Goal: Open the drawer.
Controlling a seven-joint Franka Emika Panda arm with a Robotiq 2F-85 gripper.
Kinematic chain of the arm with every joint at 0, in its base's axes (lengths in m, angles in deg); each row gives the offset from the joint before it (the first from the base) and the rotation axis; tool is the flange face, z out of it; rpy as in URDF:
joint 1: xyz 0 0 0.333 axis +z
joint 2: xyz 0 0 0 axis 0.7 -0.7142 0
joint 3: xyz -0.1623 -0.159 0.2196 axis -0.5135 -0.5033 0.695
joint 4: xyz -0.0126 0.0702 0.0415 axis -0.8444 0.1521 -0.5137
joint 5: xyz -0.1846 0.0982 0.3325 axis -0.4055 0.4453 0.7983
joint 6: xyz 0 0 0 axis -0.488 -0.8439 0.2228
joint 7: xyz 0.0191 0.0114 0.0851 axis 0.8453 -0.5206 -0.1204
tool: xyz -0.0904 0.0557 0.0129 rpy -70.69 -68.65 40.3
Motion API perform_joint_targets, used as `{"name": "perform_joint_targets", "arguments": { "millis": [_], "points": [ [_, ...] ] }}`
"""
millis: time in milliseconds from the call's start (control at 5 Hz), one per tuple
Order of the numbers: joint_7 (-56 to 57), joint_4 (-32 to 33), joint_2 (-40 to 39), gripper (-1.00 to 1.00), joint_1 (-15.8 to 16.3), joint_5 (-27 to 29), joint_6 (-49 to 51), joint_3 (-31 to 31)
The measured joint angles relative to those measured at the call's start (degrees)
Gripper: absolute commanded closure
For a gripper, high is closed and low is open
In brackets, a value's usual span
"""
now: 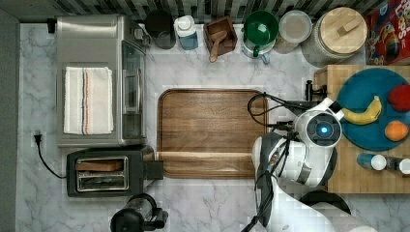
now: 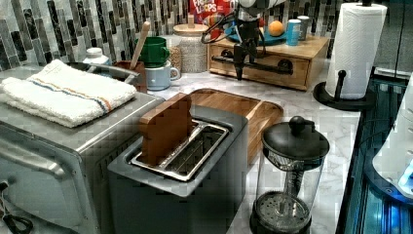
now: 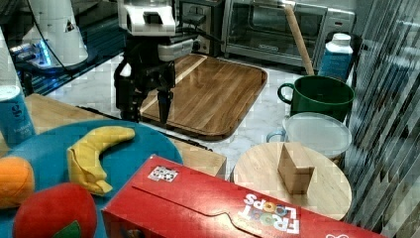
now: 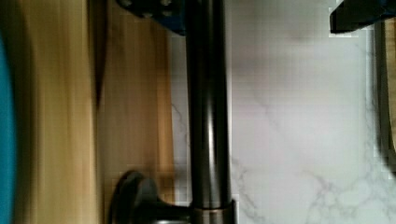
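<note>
Top view: arm (image 1: pixel 300 159) comes in from the bottom edge, its wrist w/ a blue light sitting over the left edge of the light wood cabinet (image 1: pixel 367 179). Cabinet top carries a blue plate (image 1: pixel 360 125) w/ a banana (image 1: pixel 363 114), an orange and a red fruit. Dark wooden tray (image 1: pixel 210 133) lies mid-counter; toaster oven (image 1: pixel 99 79) w/ a folded towel (image 1: pixel 88 100) and a toaster (image 1: pixel 104 171) sit at the top view's left. Left view: the drawer (image 2: pixel 263 66) sits far back, under the blue plate, front face toward the counter – looks flush w/ the cabinet, i.e. shut. The gripper (image 2: pixel 241 61) hangs straight down at the bar handle (image 2: pixel 258 65), nearer its left mount, dark fingers straddling the bar; paper towel roll (image 2: pixel 354 46) stands at the left view's right, french press (image 2: pixel 290 180) in front. Right view: gripper (image 3: pixel 146 106) points down at the cabinet's front edge, between blue plate and tray, fingers set apart w/ a clear gap. Cereal box (image 3: pixel 218 208) and a wood-lidded jar (image 3: pixel 292 183) sit close to the lens; green mug (image 3: pixel 319 96) behind. Wrist view: bar handle (image 4: pixel 208 107) runs lengthwise through the frame w/ one mount (image 4: pixel 140 200) joining it to the wood drawer front (image 4: pixel 130 107), marble beyond. Finger tips (image 4: pixel 156 11) sit either side of the bar – one close by the wood side, the other well off over marble, so jaws are wide, not clamped.
</note>
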Motion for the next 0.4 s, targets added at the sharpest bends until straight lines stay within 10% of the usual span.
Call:
{"name": "perform_joint_targets", "arguments": {
  "millis": [400],
  "points": [
    [-2.80, 0.34, -0.01, -1.00, 0.04, 0.07, -2.18, 0.43]
  ]
}}
